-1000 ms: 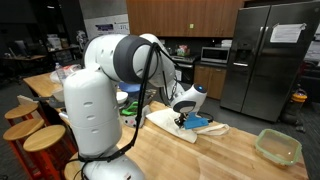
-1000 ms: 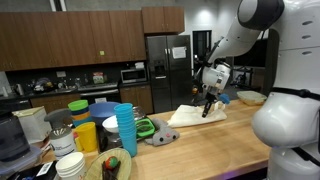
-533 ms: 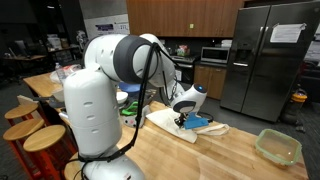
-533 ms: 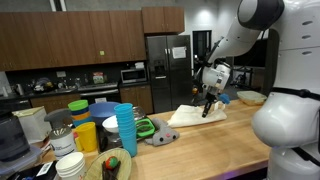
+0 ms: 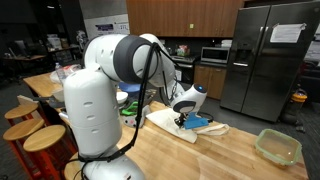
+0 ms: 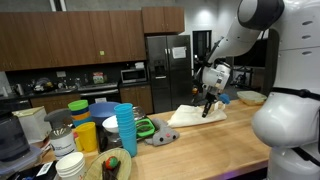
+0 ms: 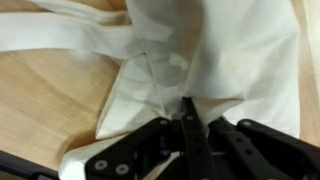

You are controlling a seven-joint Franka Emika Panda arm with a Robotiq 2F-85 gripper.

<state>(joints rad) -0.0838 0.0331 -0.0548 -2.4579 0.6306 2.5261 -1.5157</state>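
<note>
The jaws are pressed together on a raised fold of the white cloth (image 7: 235, 50). In the wrist view the dark fingertips (image 7: 190, 125) meet with a ridge of the fabric pinched between them, and the cloth spreads away over the wooden table (image 7: 45, 85).

In both exterior views the cloth (image 5: 163, 121) (image 6: 184, 116) lies rumpled on the table (image 5: 200, 155) (image 6: 195, 140), near its far edge. The white arm (image 5: 125, 60) bends down over it, so the jaws stand nearly upright on the cloth. A blue object is fixed to the gripper just beside the jaws, above the cloth; what it is cannot be told.

A clear container with a green rim (image 5: 277, 146) sits well apart from the cloth, toward the table's corner. In an exterior view a stack of blue cups (image 6: 125, 128), a green item (image 6: 147, 127) and assorted bowls and cups (image 6: 85, 130) crowd the opposite end of the table. A steel refrigerator (image 5: 270, 60) (image 6: 165, 65) and a microwave (image 5: 214, 55) (image 6: 133, 73) stand against the dark wood cabinets behind. Round wooden stools (image 5: 40, 140) stand beside the table.
</note>
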